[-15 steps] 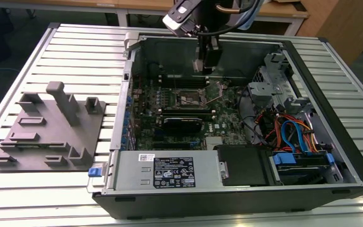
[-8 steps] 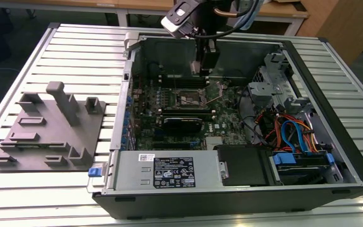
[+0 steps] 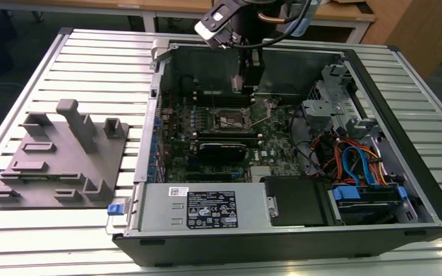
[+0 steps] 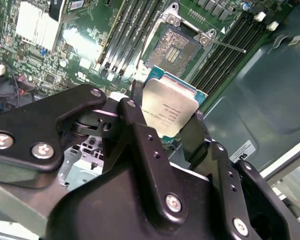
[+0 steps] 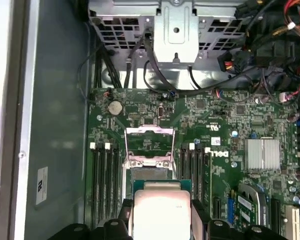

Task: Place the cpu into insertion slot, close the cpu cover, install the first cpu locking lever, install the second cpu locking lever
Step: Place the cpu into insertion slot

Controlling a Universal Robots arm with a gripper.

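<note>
The cpu (image 4: 171,106) is gripped edge-on between the fingers of the pincer (image 4: 167,114), which is clenched on two opposite sides of the chip so that its metal top is turned toward the second wrist view. It is held in the air above the motherboard (image 5: 225,115), inside the open computer case (image 3: 282,237) that lies on the slatted desk (image 3: 90,57), toward the desk's far edge in the exterior view. The insertion slot (image 4: 178,47) is uncovered and apart from the chip. The cpu cover (image 5: 150,131) appears to be swung back from it, and one locking lever (image 4: 231,47) is seen standing free beside the memory slots (image 4: 125,35). The chip appears tilted against the board in the second wrist view, so a corner could be set down first and the fine contacts in the slot bent. A small offset or a wrong orientation would leave it perched on the rim — and the raised cover or lever could be struck by the pincer's fingers on the way down.
</note>
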